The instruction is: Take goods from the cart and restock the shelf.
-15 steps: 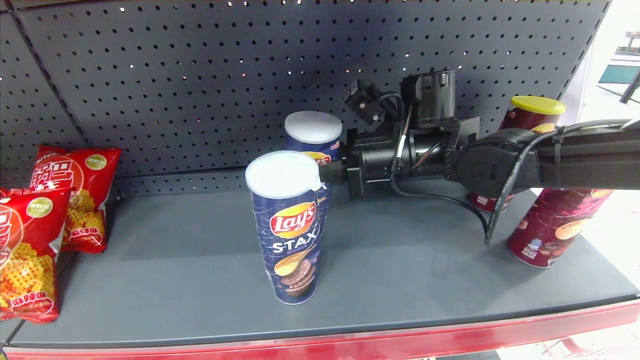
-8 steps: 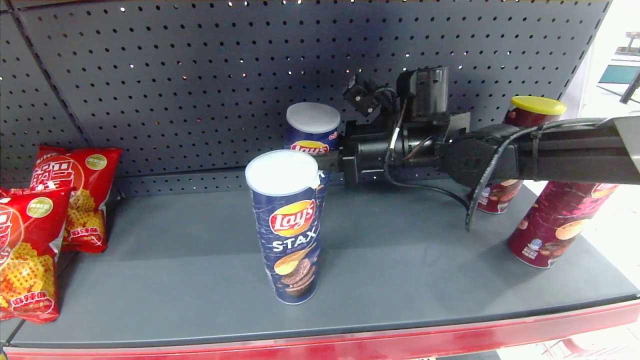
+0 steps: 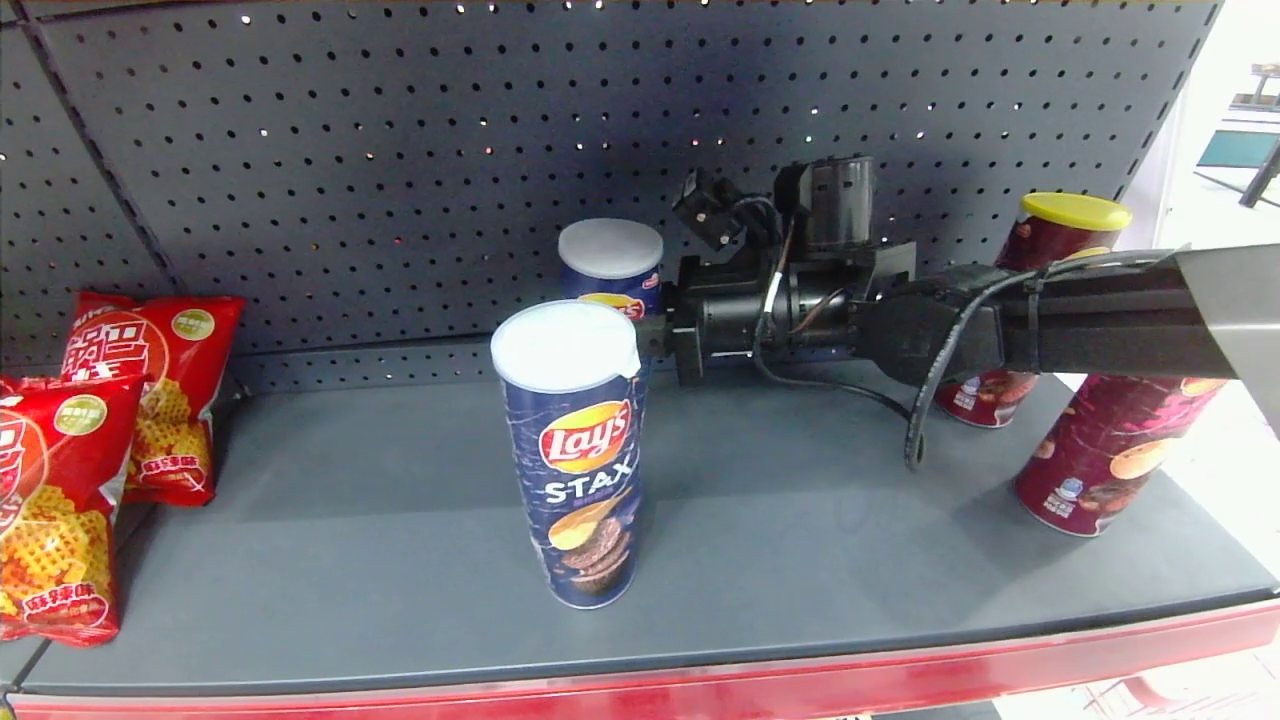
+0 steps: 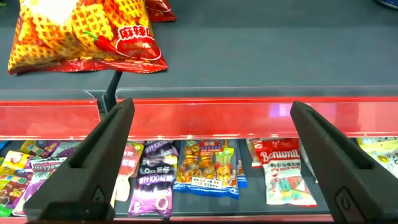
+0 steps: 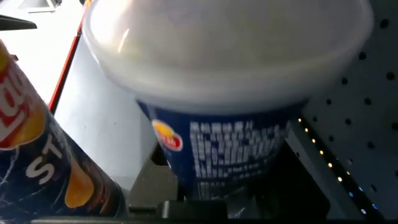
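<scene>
Against the pegboard [image 3: 400,150] behind the shelf [image 3: 800,560], the right hand [image 3: 640,335] held a blue can [image 3: 610,265] clamped just behind the front can [image 3: 580,450], seemingly mid-placement; next would likely come seating it, opening, and backing out.

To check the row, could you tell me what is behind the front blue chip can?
A second blue chip can, white-lidded, held by the right hand. The front can hides its lower body and base.
</scene>
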`<state>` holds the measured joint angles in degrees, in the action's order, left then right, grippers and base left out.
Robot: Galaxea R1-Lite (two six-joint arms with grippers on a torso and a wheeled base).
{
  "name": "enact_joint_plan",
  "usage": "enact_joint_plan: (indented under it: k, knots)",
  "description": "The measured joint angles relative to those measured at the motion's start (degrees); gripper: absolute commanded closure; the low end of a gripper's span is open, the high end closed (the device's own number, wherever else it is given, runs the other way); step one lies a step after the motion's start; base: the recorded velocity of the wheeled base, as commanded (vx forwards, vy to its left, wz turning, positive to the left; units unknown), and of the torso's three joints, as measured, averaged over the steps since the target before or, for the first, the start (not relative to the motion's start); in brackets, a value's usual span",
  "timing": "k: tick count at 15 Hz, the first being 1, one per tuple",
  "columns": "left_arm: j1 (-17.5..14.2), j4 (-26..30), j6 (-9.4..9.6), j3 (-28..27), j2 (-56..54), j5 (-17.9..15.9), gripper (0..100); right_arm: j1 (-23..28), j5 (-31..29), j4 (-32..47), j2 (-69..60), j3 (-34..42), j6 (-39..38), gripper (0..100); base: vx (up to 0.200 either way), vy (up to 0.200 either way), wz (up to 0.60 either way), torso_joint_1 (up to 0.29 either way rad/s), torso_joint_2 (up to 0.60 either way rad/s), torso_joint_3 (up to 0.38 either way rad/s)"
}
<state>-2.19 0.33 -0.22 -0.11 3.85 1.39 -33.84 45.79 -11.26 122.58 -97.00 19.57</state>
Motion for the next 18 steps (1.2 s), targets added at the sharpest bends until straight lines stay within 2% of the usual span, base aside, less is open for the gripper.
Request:
enact_joint_plan:
  k: [1, 11, 18]
  knots:
    - [0.02, 0.02, 0.0, 0.0, 0.0, 0.0, 0, 0.0, -0.11, 0.0, 0.22, 0.0, 0.0, 0, 0.0, 0.0, 0.0, 0.0, 0.0, 0.0]
    - [0.02, 0.0, -0.02, -0.05, 0.0, -0.02, 0, 1.6, 0.13, 0.34, -0.74, 2.27, 0.05, 0, 0.0, 0.0, 0.0, 0.0, 0.0, 0.0]
    - [0.02, 0.0, -0.02, -0.02, 0.02, -0.02, 0, 7.46, 1.07, -0.45, -12.0, 20.3, 1.58, 0, 0.0, 0.0, 0.0, 0.0, 0.0, 0.0]
